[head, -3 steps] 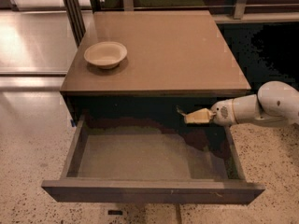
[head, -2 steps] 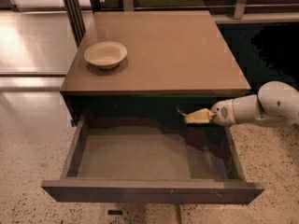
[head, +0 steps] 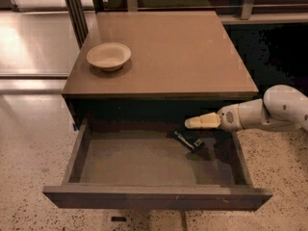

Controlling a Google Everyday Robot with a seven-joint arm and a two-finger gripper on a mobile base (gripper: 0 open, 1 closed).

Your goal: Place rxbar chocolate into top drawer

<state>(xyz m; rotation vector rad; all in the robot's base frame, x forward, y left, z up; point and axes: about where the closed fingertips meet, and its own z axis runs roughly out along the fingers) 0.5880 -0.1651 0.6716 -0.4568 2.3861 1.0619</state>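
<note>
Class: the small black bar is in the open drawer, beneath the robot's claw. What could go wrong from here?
1. The cream claw hangs just above the small black snack bar; drifting down might crush it.
2. The white arm crosses the right wall of the wide grey-brown drawer; closing now could trap it.

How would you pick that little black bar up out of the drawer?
Probably from straight above, pinching across its narrow middle: the rxbar chocolate lies flat and slantwise on the top drawer's floor, near the back right, so only its long edges offer a hold. The gripper hovers close above it.
</note>
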